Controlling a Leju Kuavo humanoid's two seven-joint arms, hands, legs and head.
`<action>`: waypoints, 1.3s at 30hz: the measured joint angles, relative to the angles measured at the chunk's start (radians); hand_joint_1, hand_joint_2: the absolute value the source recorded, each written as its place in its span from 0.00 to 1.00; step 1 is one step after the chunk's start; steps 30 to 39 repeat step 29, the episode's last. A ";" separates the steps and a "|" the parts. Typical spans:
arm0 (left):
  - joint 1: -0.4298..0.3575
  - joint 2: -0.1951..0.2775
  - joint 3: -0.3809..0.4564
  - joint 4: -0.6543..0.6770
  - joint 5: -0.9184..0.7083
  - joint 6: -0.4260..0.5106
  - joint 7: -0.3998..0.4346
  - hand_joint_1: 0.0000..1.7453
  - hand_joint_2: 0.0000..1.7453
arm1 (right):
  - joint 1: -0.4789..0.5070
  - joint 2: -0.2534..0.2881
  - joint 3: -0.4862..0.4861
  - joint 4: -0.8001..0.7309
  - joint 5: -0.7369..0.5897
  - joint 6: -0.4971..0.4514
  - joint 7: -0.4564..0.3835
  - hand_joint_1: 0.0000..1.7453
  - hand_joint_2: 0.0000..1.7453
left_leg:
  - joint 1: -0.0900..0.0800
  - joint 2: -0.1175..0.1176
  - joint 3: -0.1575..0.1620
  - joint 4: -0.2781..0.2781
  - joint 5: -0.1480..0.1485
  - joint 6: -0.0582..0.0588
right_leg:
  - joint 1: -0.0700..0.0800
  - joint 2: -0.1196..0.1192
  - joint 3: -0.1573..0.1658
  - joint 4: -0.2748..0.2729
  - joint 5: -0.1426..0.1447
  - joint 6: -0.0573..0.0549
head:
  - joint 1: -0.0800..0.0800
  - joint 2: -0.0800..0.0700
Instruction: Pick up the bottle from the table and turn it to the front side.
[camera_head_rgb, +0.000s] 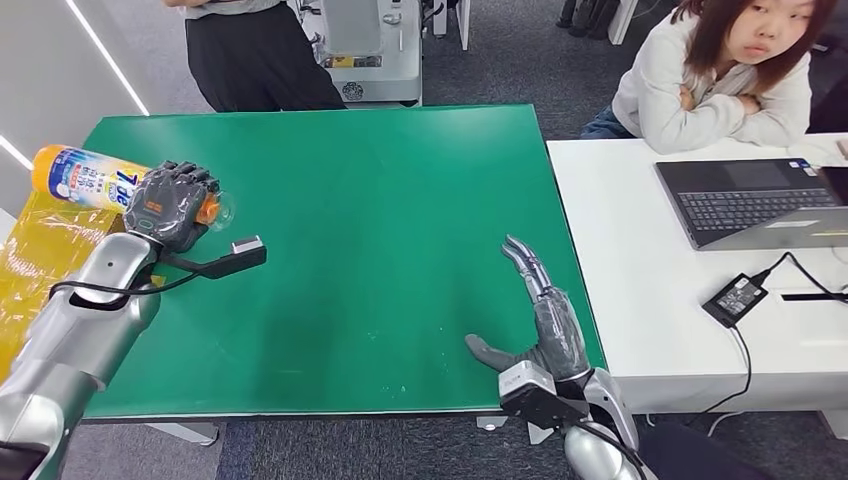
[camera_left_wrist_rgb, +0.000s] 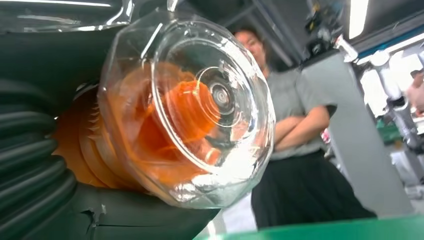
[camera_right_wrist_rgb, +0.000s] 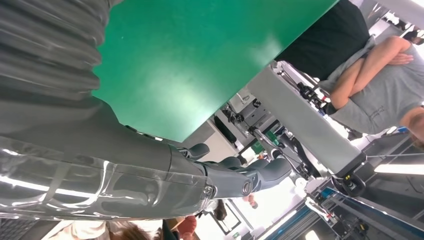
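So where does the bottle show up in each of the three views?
Head view: bottle at the far left, lying sideways in the left robot hand over the green table.
Left wrist view: its clear cap fills the centre, seen end-on.
Right wrist view: not in it.
Shared landmark: the green table.

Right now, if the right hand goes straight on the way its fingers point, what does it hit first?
Nothing, as far as the head view shows: the open right hand points up the bare green table, toward its far edge. Its height above the surface is unclear, so it might graze the top.
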 joint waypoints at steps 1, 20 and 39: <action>0.011 0.006 0.008 0.000 0.010 0.000 -0.003 1.00 1.00 | 0.000 0.000 0.000 0.000 0.000 0.003 0.000 0.00 1.00 | 0.000 0.000 0.000 0.000 0.000 0.000 | 0.000 0.000 0.000 0.000 0.000 0.000 | 0.000 0.000; 0.185 0.058 0.097 -0.015 -0.016 -0.009 0.041 1.00 1.00 | 0.016 0.000 -0.013 0.002 -0.020 0.011 -0.018 0.00 1.00 | 0.000 0.000 -0.001 0.000 0.000 0.000 | 0.000 0.000 -0.001 0.000 -0.001 0.000 | 0.000 0.000; 0.237 0.074 0.117 0.016 -0.069 -0.013 0.058 1.00 1.00 | 0.031 0.000 -0.016 0.003 -0.014 0.013 -0.024 0.00 1.00 | 0.000 -0.001 -0.001 0.000 0.000 -0.001 | 0.000 -0.001 -0.001 0.000 -0.001 -0.001 | 0.000 0.000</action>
